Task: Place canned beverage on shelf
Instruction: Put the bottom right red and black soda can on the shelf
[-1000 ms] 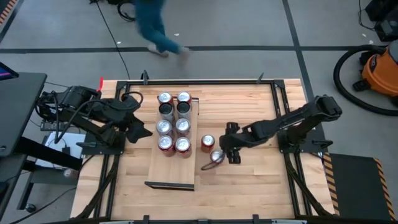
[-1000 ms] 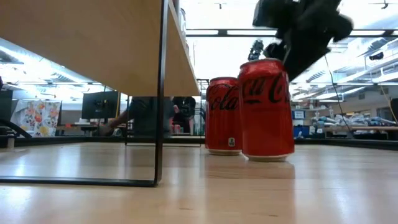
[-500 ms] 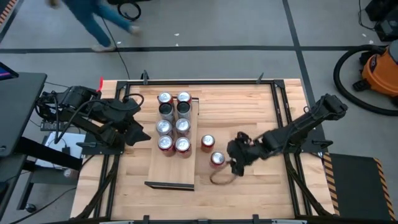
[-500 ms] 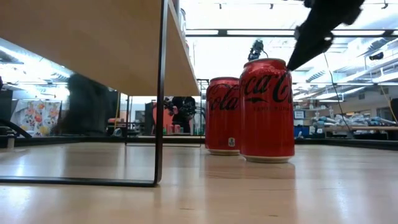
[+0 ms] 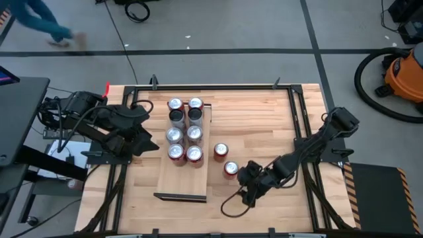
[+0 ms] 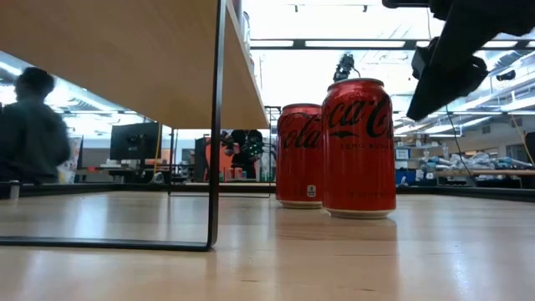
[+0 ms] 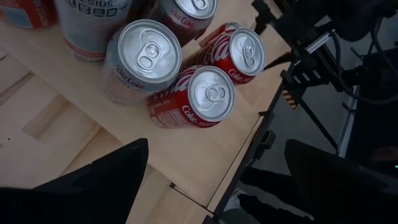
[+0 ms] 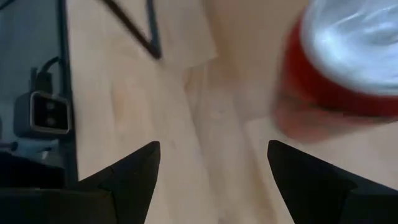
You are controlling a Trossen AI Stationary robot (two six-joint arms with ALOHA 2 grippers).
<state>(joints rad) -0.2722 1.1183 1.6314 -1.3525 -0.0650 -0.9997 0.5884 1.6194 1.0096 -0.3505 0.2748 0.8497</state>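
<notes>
Two red canned beverages stand upright on the wooden tabletop to the right of the shelf: one (image 5: 221, 151) farther away, one (image 5: 230, 168) nearer. In the low view the nearer can (image 6: 359, 146) overlaps the farther can (image 6: 300, 155). The shelf (image 5: 173, 180) is a pale board raised on a dark wire frame (image 6: 219, 125), with several cans standing on its far half. My right gripper (image 5: 246, 195) hangs open above the table, just near-right of the nearer can, with nothing between its fingers (image 8: 130, 171). My left gripper (image 5: 147, 135) waits open left of the shelf, looking down on the shelf's cans (image 7: 210, 94).
A black frame (image 5: 301, 132) runs around the tabletop. Bare wood lies near and right of the two loose cans. A person (image 5: 39, 20) walks on the floor beyond the far left corner. An orange vacuum (image 5: 403, 73) stands off the table's far right.
My right gripper has swung from just right of the two loose cans toward the table's near edge, sinking a little and rolling about its own axis, its fingers staying apart. Both cans stand where they were. The person beyond the table has walked leftward.
</notes>
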